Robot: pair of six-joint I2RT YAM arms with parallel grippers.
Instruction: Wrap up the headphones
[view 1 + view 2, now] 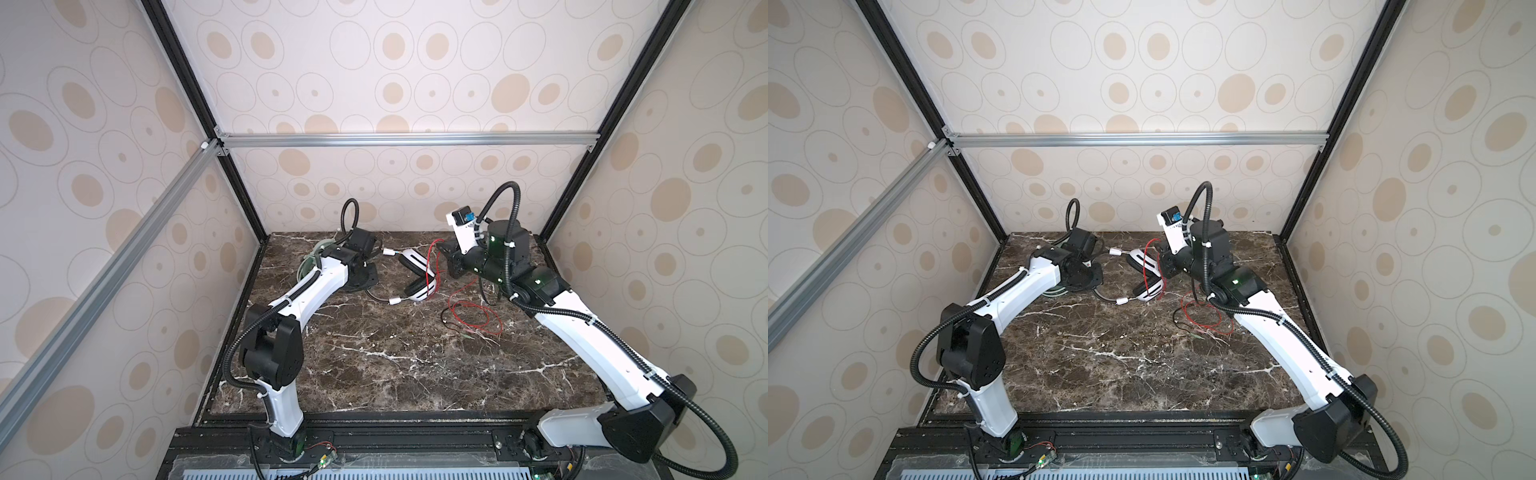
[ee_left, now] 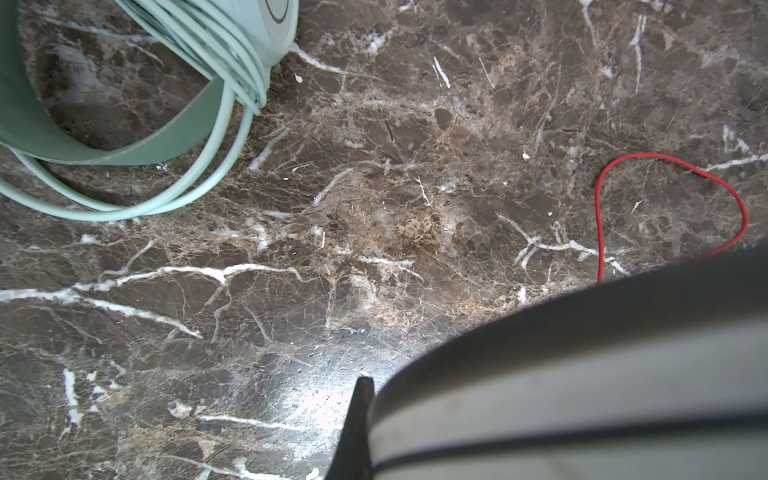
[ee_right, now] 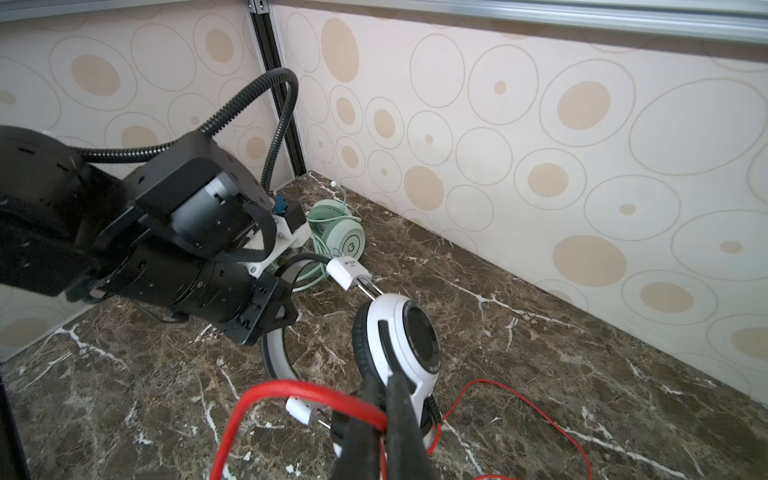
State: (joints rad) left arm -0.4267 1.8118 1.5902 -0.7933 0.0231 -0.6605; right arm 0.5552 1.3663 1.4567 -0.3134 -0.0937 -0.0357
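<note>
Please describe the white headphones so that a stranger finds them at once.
Over the marble table, look at the middle of the far side. The white headphones are there; unlike the mint-green headphones at the back left, they trail a thin red cable.

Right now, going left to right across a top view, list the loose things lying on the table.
In order: mint-green headphones → red cable, meaning its loose coil. The stretch of cable held up in front of the white pair is left out, since it isn't lying on the table.
</note>
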